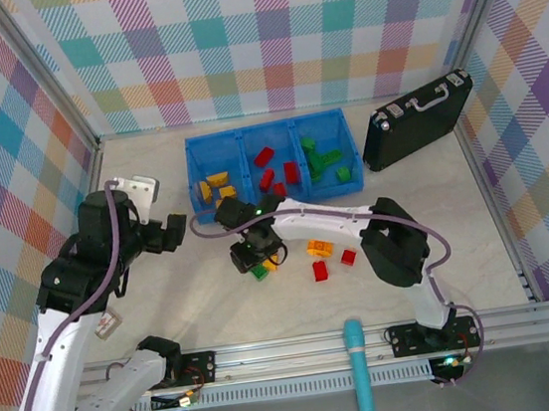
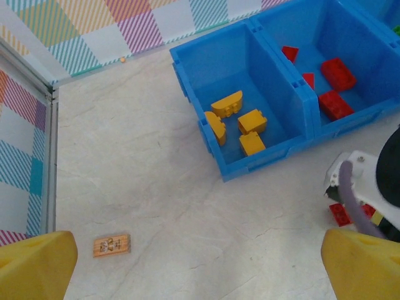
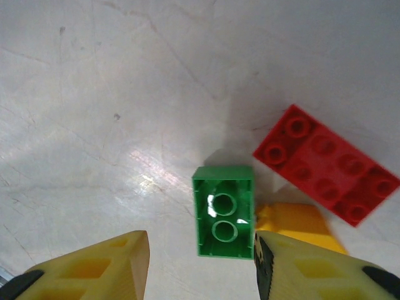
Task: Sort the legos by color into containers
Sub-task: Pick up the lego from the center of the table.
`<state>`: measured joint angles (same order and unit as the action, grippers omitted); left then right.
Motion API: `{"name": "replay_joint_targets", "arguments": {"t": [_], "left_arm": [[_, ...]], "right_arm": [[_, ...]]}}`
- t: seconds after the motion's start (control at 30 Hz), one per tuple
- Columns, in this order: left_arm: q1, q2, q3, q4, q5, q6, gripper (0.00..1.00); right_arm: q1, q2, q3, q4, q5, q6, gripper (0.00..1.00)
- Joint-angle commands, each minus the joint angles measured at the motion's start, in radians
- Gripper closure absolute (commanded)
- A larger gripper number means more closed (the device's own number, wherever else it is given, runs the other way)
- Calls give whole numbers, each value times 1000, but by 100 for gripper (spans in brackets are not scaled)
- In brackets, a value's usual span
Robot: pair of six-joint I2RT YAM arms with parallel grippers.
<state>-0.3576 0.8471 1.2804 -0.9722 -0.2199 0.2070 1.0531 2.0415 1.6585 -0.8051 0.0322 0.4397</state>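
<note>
Left pincer [image 2: 200, 269] is spread wide and empty above the table [image 2: 144, 187], near the blue bin [image 2: 262, 159]. Right pincer [image 3: 200, 253] is open astride a green lego [image 3: 224, 212] lying on the table, not closed on it, with a red lego [image 3: 325, 172] beside.

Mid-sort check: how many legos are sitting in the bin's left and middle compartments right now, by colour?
Yellow-orange legos, left compartment: 4
Red legos, middle compartment: 4
Total: 8
</note>
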Motion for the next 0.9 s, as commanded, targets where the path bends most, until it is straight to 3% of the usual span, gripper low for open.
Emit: {"name": "replay_joint_targets", "arguments": {"t": [0.0,0.63,0.87], "left_arm": [[-3,-23,-21,9,-23,17,0],[-3,-21,-38,15,-15,17,0],[-3,-1,-38,13,-3,15,0]], "right_arm": [[17,25,44,-25,-15,36,51],[36,122,85,-100,92,-26,43],[37,159,101,-91,72,-40,43]]}}
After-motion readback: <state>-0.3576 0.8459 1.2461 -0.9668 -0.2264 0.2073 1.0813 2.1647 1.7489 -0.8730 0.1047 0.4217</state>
